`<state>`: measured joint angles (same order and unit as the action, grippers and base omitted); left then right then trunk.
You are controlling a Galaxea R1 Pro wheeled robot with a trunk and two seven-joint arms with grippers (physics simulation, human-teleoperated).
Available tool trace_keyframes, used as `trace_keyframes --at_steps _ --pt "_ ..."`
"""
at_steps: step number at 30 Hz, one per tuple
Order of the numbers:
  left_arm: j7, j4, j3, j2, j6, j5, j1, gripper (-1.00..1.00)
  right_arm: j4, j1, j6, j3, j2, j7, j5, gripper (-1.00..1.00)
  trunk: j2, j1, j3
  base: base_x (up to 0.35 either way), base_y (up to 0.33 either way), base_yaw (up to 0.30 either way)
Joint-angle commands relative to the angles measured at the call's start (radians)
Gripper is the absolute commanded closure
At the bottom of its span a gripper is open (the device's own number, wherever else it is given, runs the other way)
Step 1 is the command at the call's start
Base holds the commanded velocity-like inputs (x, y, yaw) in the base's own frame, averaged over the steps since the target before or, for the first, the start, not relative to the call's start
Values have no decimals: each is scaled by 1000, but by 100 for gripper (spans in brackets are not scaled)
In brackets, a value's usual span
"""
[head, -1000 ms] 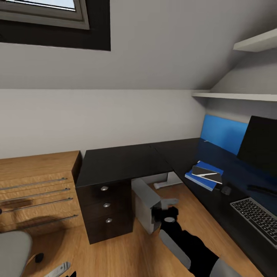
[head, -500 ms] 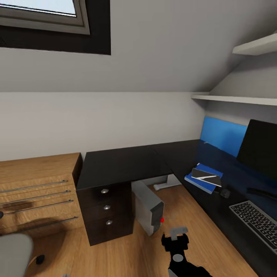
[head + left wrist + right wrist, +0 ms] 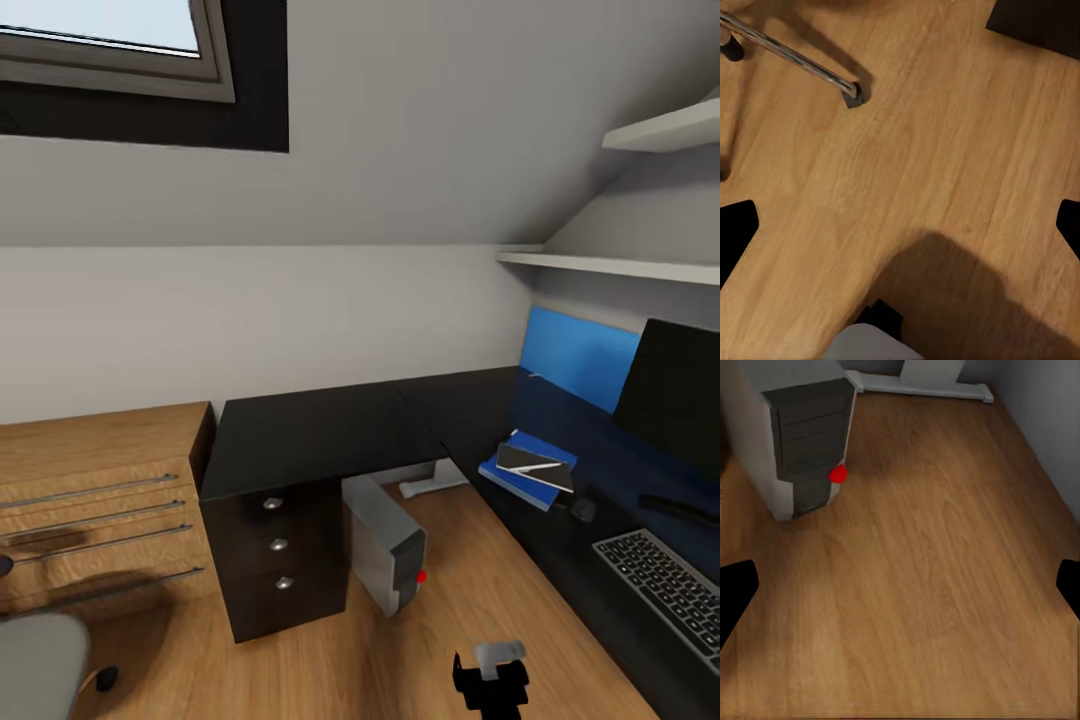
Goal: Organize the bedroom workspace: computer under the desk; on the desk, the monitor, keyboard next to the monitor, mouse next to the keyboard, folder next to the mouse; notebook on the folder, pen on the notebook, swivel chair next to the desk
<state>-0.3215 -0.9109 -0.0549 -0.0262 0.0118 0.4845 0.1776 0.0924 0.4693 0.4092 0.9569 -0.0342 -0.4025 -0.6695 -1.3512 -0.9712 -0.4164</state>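
Note:
The glossy black L-shaped desk (image 3: pixel 320 430) fills the room's corner. The grey-white computer (image 3: pixel 384 545) stands on the floor beside the drawer unit, its rear under the desk top and its front with the red light poking out at an angle. On the desk's right arm lie the blue folder (image 3: pixel 515 479), the dark notebook (image 3: pixel 530 458) on it and the white pen (image 3: pixel 543 466) on top. Beyond them come the mouse (image 3: pixel 583 510), the keyboard (image 3: pixel 660 590) and the monitor (image 3: pixel 675 395). My right gripper (image 3: pixel 492 682) hangs low over the floor, open (image 3: pixel 900 589) and empty, facing the computer (image 3: pixel 802 442). My left gripper (image 3: pixel 900 232) is open over bare planks near a chrome chair leg (image 3: pixel 795 58).
The swivel chair's grey upholstery (image 3: pixel 35 665) shows at the lower left. A low oak cabinet (image 3: pixel 100 490) adjoins the dark drawers (image 3: pixel 278 545). A blue wall panel (image 3: pixel 578 355) and white shelves (image 3: pixel 620 265) lie behind the monitor. The desk's white foot (image 3: pixel 922 382) lies past the computer.
My right arm has drawn back from the computer toward me, uncovering its front and red light. The head view has tilted up slightly.

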Motion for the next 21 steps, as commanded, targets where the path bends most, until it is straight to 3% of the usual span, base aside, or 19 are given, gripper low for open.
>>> trace_keyframes --at_steps 1,2,7,17,21 --pt "-4 0 1 -1 -1 2 0 -100 -9 -1 8 9 0 5 -8 -100 7 4 2 0 0 0" --pt "-4 93 1 -2 -57 -23 0 -100 -50 -17 30 7 1 91 -11 -100 14 8 5 -214 -174 222" --pt "-4 118 1 -2 -113 -26 0 -100 -91 -25 34 6 5 98 -12 -100 49 27 17 -235 -161 209" --pt "-4 131 1 -2 -117 -25 0 -100 -95 -51 37 10 -5 108 -10 -100 119 65 47 -56 -24 31" --pt "-4 138 1 -3 -119 -25 0 -100 -94 -57 52 10 -6 146 -10 -100 147 81 59 -213 -1 4"
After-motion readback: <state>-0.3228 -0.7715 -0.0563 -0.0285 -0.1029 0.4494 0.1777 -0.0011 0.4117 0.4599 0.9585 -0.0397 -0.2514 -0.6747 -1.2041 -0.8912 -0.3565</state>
